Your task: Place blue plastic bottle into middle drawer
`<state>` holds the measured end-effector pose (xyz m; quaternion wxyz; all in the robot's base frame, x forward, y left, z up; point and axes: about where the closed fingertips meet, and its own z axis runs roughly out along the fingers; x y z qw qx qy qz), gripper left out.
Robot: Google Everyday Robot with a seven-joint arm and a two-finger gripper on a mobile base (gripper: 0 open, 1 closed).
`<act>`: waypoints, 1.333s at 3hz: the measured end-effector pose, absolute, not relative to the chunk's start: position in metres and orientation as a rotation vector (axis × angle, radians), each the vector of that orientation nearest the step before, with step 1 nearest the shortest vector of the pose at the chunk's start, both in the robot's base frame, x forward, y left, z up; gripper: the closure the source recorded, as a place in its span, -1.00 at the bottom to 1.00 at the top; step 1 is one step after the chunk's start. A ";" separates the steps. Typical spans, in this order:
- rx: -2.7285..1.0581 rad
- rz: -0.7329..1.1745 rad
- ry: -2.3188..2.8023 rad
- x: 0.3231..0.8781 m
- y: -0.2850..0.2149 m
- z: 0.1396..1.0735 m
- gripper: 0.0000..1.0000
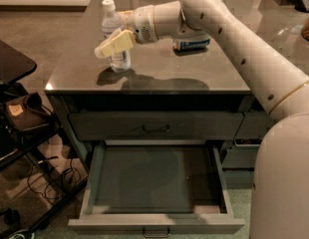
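Observation:
The blue plastic bottle [111,23], clear with a white cap and a pale label, stands upright near the left edge of the cabinet's glossy top. My gripper [107,47] is at the bottle's mid-height, reaching in from the right, and its cream-coloured tip overlaps the front of the bottle. The middle drawer [154,183] is pulled fully open below, directly under the front edge of the top. Its flat dark bottom is bare.
A blue-and-white object [192,45] lies on the top behind my arm. The top drawer [154,126] is closed. More drawers [246,153] are at the right. A black stand with cables [17,118] is at the left on the floor.

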<state>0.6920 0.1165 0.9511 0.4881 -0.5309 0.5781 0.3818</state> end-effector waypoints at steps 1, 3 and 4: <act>-1.291 0.928 1.405 0.692 0.117 0.951 -0.62; -1.291 0.928 1.405 0.692 0.117 0.951 0.31; -1.296 0.923 1.400 0.687 0.113 0.956 0.77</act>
